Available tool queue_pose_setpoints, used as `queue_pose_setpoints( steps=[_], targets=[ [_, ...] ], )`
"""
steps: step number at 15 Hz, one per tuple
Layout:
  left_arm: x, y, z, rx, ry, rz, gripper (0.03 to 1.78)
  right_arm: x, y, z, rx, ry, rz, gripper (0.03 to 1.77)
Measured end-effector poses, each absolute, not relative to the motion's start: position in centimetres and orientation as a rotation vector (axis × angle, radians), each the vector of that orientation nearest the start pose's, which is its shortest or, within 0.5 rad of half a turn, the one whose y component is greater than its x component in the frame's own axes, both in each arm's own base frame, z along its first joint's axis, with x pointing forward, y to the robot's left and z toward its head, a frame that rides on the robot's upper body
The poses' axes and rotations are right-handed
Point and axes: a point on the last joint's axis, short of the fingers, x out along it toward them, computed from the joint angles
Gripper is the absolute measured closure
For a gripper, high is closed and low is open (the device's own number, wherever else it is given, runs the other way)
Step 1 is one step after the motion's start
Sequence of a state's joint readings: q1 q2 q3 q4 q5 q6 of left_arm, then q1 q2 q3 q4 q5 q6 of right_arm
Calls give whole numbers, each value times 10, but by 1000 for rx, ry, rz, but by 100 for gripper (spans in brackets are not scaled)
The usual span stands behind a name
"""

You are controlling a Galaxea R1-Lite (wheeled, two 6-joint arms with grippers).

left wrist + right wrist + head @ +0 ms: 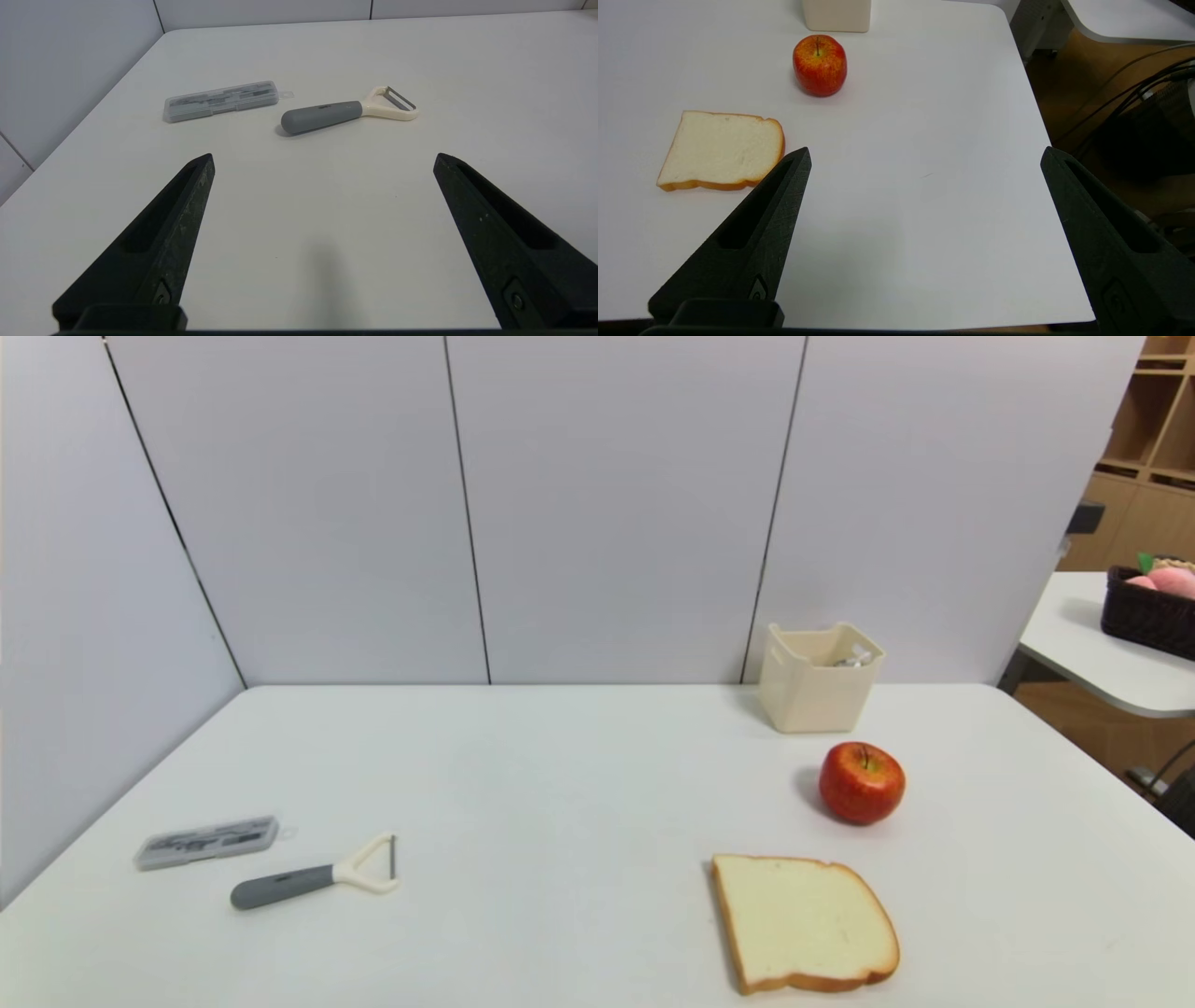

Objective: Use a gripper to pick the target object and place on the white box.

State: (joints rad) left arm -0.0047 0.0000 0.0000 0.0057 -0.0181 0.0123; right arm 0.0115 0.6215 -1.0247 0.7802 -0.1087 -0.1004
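- Pale partition panels back a white table (560, 775), with a second table and wooden shelving off to the far right.
- At the far right of the table stands the white box (817, 681). Something small and pale shows inside it above the rim; that may be the pack (851, 661), but it is too small to tell, and no such pack lies anywhere on the tabletop.
- If that is the pack, the placing looks done. By judgement, a clear plastic pack of sweets would be light, fairly stiff and slick, best pinched across its narrow sides rather than on the flat faces.
- Just near of the box sits an apple (862, 782), and nearer still a bread slice (803, 922).
- Right gripper (924, 156): jaws spread wide, nothing between them, hanging over the near right of the table with the bread and apple ahead of it.
- Left gripper (324, 158): jaws also spread wide and empty, parked low over the near left.
- Ahead of it lie a peeler (345, 110) and a grey case (222, 100), side by side, well apart from the box.
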Motion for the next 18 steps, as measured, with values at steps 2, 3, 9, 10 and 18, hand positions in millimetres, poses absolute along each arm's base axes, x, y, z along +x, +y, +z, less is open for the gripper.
queue_pose_setpoints(
  steps=[2, 3, 9, 10, 18],
  targets=[
    [-23, 0, 75, 12, 6, -23, 12, -31, -3, 258, -126, 373, -61, 10],
    [-23, 0, 75, 12, 6, -23, 12, -37, -4, 248, -129, 370, -52, 10],
    [-23, 0, 75, 12, 6, -23, 12, -60, -6, 217, -120, 261, -44, 10],
    [-23, 0, 75, 12, 6, -23, 12, -60, -5, 214, -117, 224, -52, 10],
    [-23, 0, 75, 12, 6, -23, 12, -54, -1, 182, -105, 61, -95, 10]
  ],
)
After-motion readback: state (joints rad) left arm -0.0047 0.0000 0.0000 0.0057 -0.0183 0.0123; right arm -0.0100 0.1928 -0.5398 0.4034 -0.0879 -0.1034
